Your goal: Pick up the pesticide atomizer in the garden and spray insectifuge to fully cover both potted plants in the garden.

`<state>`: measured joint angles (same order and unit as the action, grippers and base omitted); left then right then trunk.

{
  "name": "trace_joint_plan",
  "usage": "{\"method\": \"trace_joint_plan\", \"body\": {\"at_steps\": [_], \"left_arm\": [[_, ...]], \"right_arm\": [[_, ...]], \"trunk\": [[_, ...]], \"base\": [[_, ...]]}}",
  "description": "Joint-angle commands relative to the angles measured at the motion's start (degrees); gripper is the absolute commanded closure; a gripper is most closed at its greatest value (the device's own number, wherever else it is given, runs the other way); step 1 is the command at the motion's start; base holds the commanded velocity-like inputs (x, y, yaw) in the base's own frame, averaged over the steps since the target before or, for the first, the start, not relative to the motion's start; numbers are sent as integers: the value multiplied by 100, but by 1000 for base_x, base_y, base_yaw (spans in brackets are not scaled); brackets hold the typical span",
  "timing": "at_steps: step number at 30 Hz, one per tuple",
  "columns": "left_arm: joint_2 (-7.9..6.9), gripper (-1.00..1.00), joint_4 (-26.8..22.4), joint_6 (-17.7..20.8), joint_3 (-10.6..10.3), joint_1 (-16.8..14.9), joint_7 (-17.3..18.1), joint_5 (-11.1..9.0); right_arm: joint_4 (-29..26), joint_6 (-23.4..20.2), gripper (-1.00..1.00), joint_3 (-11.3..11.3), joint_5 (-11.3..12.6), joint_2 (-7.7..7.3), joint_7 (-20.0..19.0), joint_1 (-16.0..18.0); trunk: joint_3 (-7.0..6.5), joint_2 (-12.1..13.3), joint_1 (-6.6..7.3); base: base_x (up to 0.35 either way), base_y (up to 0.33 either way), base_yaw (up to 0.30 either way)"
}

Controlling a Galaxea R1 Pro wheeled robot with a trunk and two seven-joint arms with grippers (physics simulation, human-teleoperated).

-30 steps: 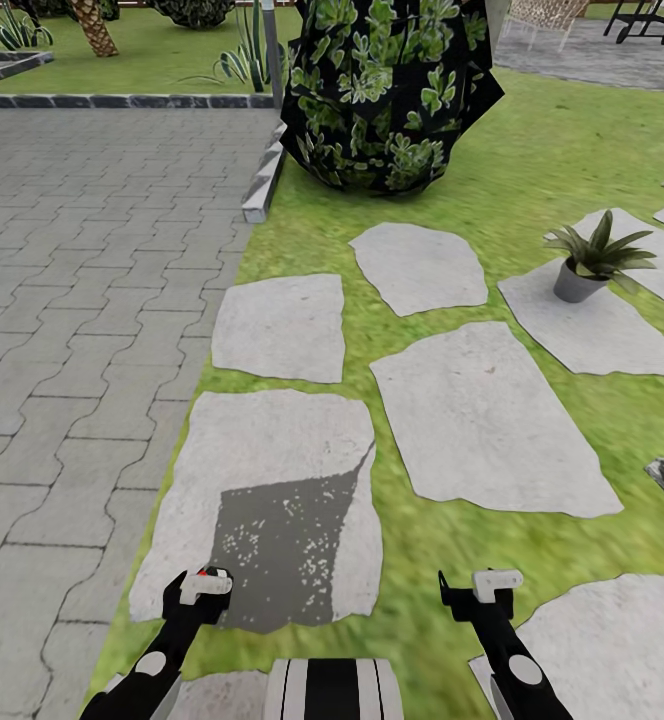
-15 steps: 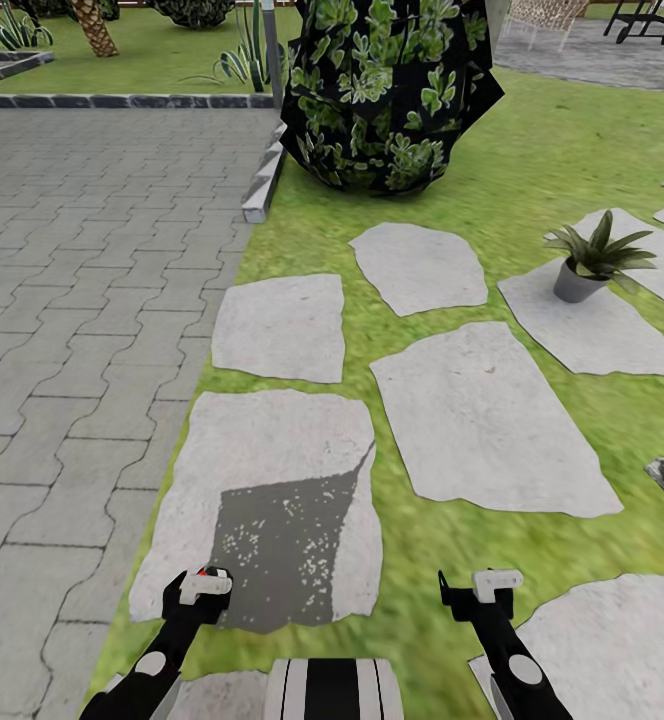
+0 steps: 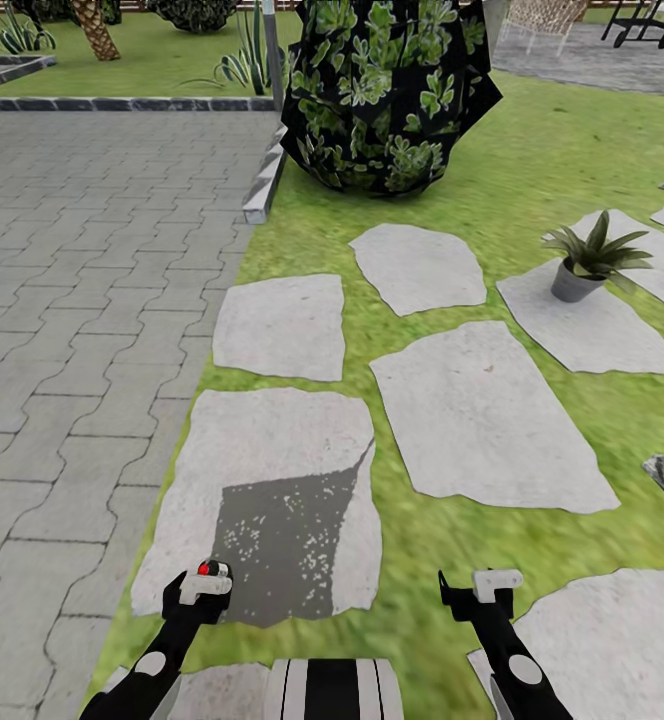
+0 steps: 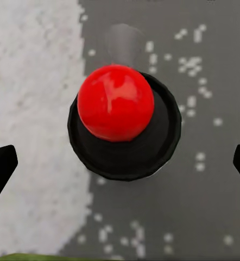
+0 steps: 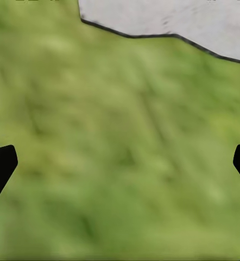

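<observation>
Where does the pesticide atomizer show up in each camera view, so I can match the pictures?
Head view: the pesticide atomizer shows its red top at the bottom left, just by the left gripper.
Left wrist view: seen from above, red top on a dark round body, centred between the wide-apart fingertips.
Right wrist view: grass and a stone's edge, no atomizer.
Shared landmark: the stepping stone with its dark shadow patch, also under the atomizer in the left wrist view.

The head camera looks forward and down over lawn (image 3: pixel 532 140) and stepping stones (image 3: pixel 487 420). The left wrist camera looks straight down, close, onto the half-shadowed stone (image 4: pixel 38 136) — shared with the head view; the right wrist's faces grass.
</observation>
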<state>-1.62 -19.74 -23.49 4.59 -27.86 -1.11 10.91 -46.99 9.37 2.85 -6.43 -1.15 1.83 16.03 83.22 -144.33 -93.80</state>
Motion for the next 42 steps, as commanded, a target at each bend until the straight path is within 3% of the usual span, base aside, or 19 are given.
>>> {"method": "trace_joint_plan", "body": {"at_steps": [1,42], "left_arm": [[3,-100,6,-24,33,-2,-12,61],[3,-100,-3,-23,35,-5,-12,61]], "right_arm": [[4,12,-100,5,-60,1,19,2],[6,8,-100,5,-62,1,19,1]], "trunk": [[-2,-1,1],[-57,-1,1]], "base": [[-7,0,0],[5,0,-4]]}}
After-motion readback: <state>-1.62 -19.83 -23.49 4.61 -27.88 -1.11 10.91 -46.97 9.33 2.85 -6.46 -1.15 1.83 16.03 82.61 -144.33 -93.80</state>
